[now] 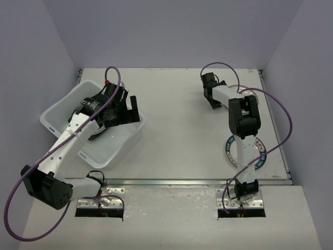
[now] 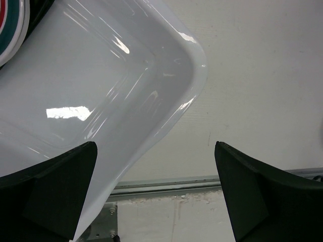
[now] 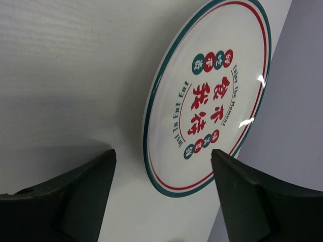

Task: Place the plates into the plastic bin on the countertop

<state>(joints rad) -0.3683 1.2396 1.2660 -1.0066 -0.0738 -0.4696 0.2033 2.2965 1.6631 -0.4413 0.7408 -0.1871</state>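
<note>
The plastic bin (image 1: 62, 112) sits at the left of the countertop (image 1: 182, 130); its rounded corner shows in the left wrist view (image 2: 194, 65). A round white plate (image 2: 9, 30) with a teal rim and red ring lies inside it, mostly cut off. My left gripper (image 1: 127, 110) is open and empty over the bin's right corner (image 2: 156, 151). A round white plate (image 1: 261, 152) lies at the right, partly under my right arm. My right gripper (image 1: 212, 99) is open and empty (image 3: 164, 156), just above a lettered round plate (image 3: 212, 96) lying beside the wall.
A metal rail (image 1: 182, 182) runs along the front edge and also shows in the left wrist view (image 2: 202, 181). Purple walls (image 1: 291, 78) close in the sides and back. Cables loop over both arms. Something dark (image 1: 96, 136) lies in the bin under the left arm.
</note>
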